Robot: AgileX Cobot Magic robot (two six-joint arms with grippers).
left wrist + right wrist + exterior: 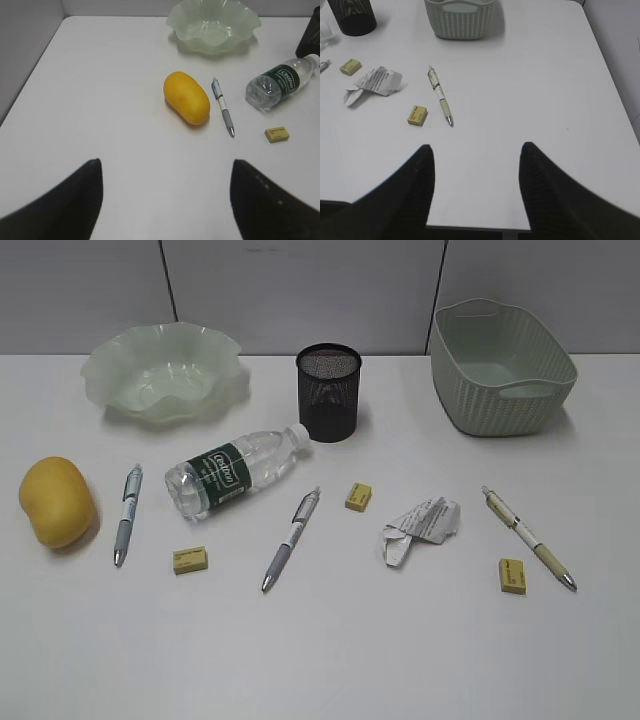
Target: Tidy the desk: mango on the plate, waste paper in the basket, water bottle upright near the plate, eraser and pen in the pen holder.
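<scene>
The mango (57, 501) lies at the desk's left edge, also in the left wrist view (186, 97). The wavy plate (165, 372) stands at the back left. The water bottle (235, 470) lies on its side. The pen holder (328, 392) stands mid-back, the basket (503, 367) back right. The waste paper (420, 527) lies right of centre. Three pens (126, 513) (292, 538) (527, 536) and three erasers (190, 560) (359, 497) (512, 576) lie scattered. My left gripper (166, 165) is open and empty, short of the mango. My right gripper (476, 149) is open and empty, near the desk's front edge.
A grey partition wall (300, 290) runs behind the desk (330, 650). The desk's right edge (615, 85) shows in the right wrist view and its left edge (30, 80) in the left wrist view. Neither gripper shows in the exterior view.
</scene>
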